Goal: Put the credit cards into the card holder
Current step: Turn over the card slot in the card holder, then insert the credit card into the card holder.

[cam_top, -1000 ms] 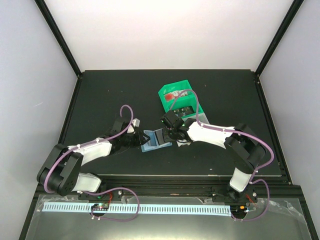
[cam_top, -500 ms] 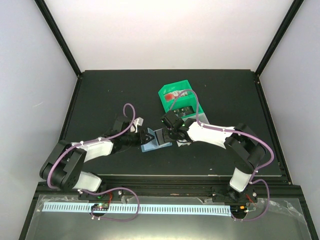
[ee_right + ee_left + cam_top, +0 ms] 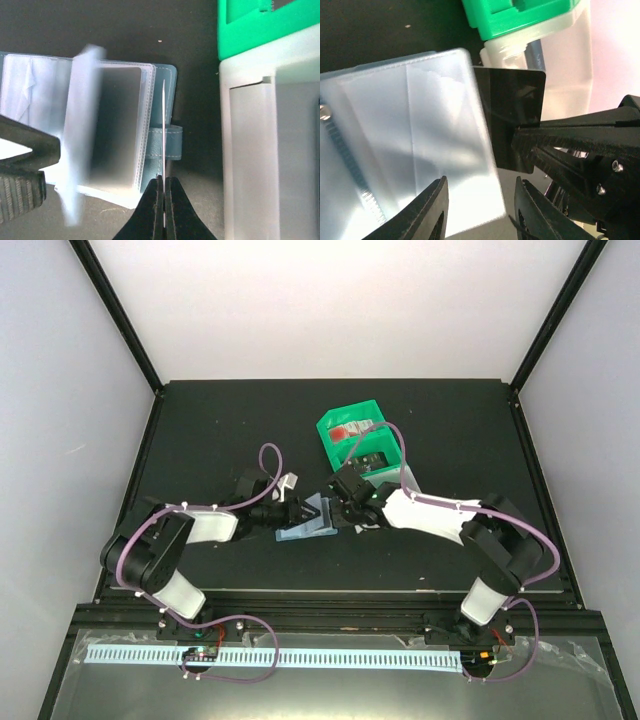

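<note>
The teal card holder (image 3: 312, 524) lies open mid-table, and one clear sleeve (image 3: 410, 140) is raised from it. My left gripper (image 3: 480, 215) is open, with the sleeve's lower corner between its spread fingers. My right gripper (image 3: 164, 186) is shut on a dark credit card (image 3: 512, 115), which shows edge-on (image 3: 163, 125) in the right wrist view. That card stands upright just right of the sleeves, over the holder's closing tab (image 3: 172, 142). From above, the two grippers, left (image 3: 291, 510) and right (image 3: 346, 502), meet at the holder. Another credit card, red and white (image 3: 349, 430), lies in the green bin.
A green bin (image 3: 335, 445) and a white bin (image 3: 270, 150) stand close behind and to the right of the card holder. The left gripper's finger (image 3: 25, 150) intrudes at the left of the right wrist view. Black frame posts rise at the table's back corners.
My left arm has reached right to the card holder and its jaws have widened a little. A sleeve has lifted. My right gripper keeps the card, shifted slightly.
</note>
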Available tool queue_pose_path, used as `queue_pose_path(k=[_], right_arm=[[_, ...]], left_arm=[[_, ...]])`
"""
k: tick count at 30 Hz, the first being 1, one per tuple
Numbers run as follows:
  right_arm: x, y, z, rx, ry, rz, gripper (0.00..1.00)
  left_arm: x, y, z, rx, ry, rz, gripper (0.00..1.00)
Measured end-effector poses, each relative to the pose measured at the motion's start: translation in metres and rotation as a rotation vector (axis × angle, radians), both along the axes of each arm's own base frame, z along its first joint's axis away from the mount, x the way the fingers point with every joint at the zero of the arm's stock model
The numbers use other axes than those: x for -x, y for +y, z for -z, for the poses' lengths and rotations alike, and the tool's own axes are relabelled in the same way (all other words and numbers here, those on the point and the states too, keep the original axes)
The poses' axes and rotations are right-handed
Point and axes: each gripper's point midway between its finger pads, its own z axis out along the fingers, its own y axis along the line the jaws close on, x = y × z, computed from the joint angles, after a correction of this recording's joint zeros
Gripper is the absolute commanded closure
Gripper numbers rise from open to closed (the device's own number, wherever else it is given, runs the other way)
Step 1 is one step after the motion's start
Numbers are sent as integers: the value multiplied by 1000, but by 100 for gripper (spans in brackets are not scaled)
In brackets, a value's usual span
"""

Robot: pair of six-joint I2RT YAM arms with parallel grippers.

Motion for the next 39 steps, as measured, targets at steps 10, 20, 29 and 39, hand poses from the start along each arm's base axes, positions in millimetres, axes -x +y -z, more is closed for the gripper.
queue_pose_path(k=[10, 20, 29, 39], right_arm=[[2, -3, -26, -49, -44, 1, 99], [9, 10, -68, -198, -97, -57, 99], [22, 51, -106, -450, -96, -210, 99], [31, 60, -119, -715, 1, -282, 99]], left_arm=[[-6, -8, -7, 15, -25, 12, 49], [-9, 13, -51, -28, -186, -94, 22], [16, 26, -67, 30, -212, -106, 28], [31, 25, -96, 176, -210, -103, 61]])
